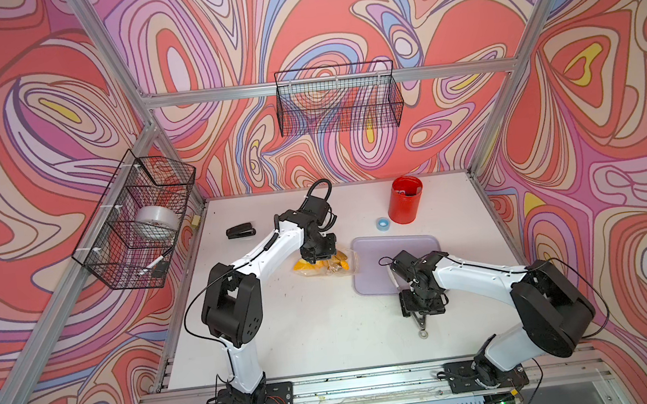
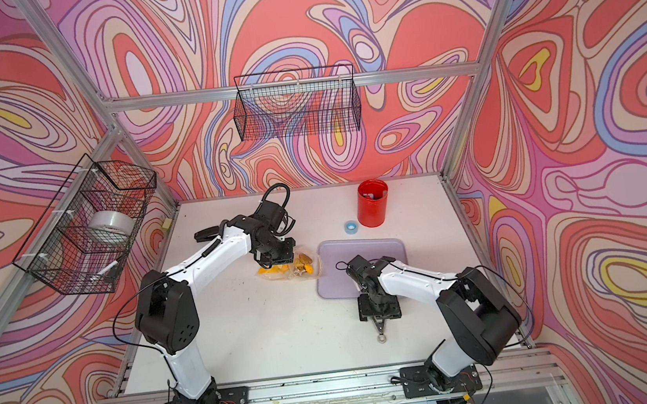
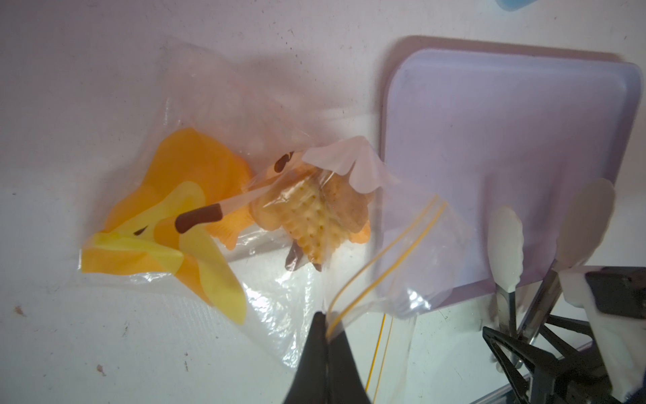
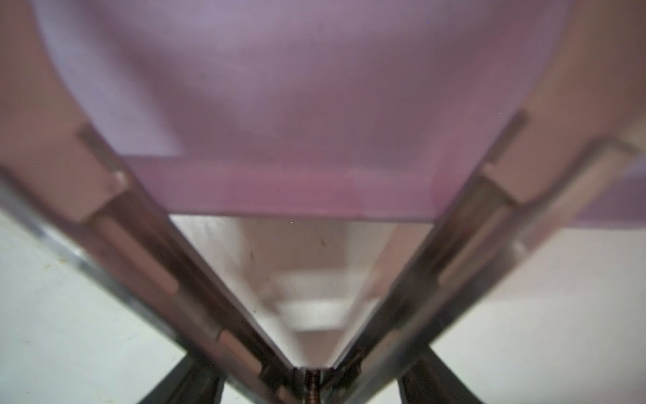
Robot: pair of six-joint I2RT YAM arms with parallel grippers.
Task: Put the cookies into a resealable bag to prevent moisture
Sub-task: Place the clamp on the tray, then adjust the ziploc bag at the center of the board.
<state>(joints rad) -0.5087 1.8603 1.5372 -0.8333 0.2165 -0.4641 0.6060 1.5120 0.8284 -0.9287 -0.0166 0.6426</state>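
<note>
Loading looks complete: the cookies (image 3: 314,217) lie inside the bag (image 3: 279,297), beside the tray (image 3: 489,122). My left gripper (image 3: 327,335) pinches its zip edge; my right gripper (image 1: 423,306) holds the tongs (image 3: 507,238), tips spread and empty. Next: seal the zip.

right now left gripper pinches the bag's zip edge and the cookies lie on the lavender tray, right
No, the left wrist view shows the cookies inside the resealable bag, not on the lavender tray. The left gripper does pinch the zip.
</note>
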